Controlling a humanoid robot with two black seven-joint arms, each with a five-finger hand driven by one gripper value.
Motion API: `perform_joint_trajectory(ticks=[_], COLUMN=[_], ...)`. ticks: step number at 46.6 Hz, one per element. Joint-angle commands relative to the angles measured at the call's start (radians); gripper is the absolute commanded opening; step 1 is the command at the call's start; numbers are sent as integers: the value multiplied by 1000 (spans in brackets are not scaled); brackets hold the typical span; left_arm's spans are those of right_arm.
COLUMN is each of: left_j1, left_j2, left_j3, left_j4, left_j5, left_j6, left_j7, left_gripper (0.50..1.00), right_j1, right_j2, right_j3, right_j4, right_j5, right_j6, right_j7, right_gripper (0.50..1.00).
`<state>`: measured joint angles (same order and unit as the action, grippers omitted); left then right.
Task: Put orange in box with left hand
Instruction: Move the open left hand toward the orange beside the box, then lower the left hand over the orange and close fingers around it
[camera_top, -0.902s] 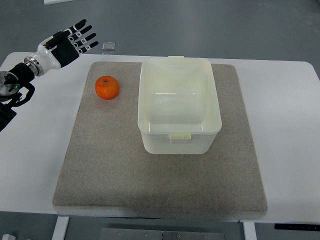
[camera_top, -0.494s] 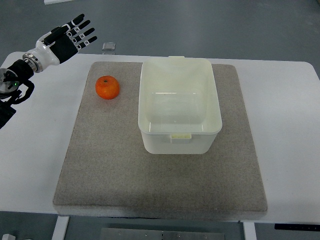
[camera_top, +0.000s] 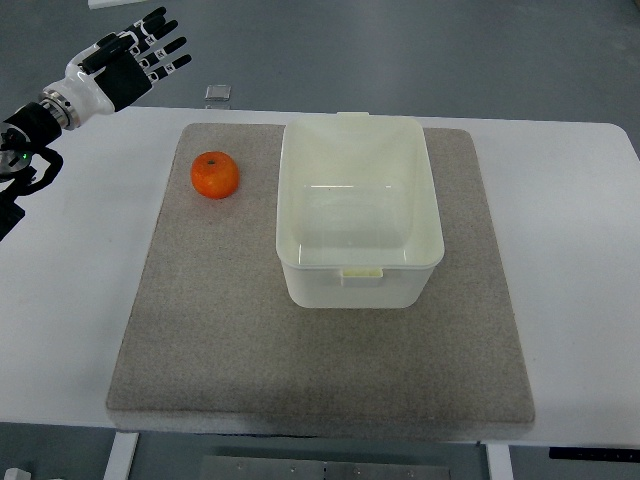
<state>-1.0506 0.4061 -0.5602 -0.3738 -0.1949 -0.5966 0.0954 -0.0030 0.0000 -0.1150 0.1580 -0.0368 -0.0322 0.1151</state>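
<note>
A mat (camera_top: 250, 330) lies on the table (camera_top: 580, 250); the box (camera_top: 358, 210) stands on the mat's far half, right of the orange (camera_top: 215, 175), the two apart; the left hand (camera_top: 125, 68) hangs at the far left, beyond the table's corner; a small object (camera_top: 216, 94) lies behind the table's far edge.

Bright, even overhead light, sharp focus, soft shadow beneath the box (camera_top: 359, 210)

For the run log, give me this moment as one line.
left hand: open, raised beyond table corner | round orange: on grey mat, untouched | pale plastic box: empty | right hand: unseen
</note>
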Motion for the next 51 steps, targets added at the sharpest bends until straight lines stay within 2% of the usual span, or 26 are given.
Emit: perform_joint_trajectory(ticks=[1,8,13,21,33,36,41,51], left_j1=[-11,-3,-5,-14,-22,-20,-17,-23], left_j2=[3,20,74,123,140,140,140,149], left_j3=[-1,-6,3,6,6,6,23,203], left_j4=[-7,-65,-140,-237,-252,-264,-310,-410], left_j5=[204,501,613,842,1158,1232,1360,1482], left_j6=[1,3,4,15,24,52,139,271], left_j7=[-49,-224,-295,-306,-307,-307,-307,-324], left_gripper=[994,994,994,994,994,992,994,992], right_j1=[0,0,-2,0,-2,0,0,0], right_j2=[0,0,0,0,0,0,0,0], right_j3=[0,0,0,0,0,0,0,0], right_j4=[0,0,0,0,0,0,0,0], right_j5=[0,0,0,0,0,2,0,0], right_j6=[0,0,0,0,0,0,0,0], right_j7=[0,0,0,0,0,0,0,0], right_gripper=[932,932,932,932,932,932,932,932])
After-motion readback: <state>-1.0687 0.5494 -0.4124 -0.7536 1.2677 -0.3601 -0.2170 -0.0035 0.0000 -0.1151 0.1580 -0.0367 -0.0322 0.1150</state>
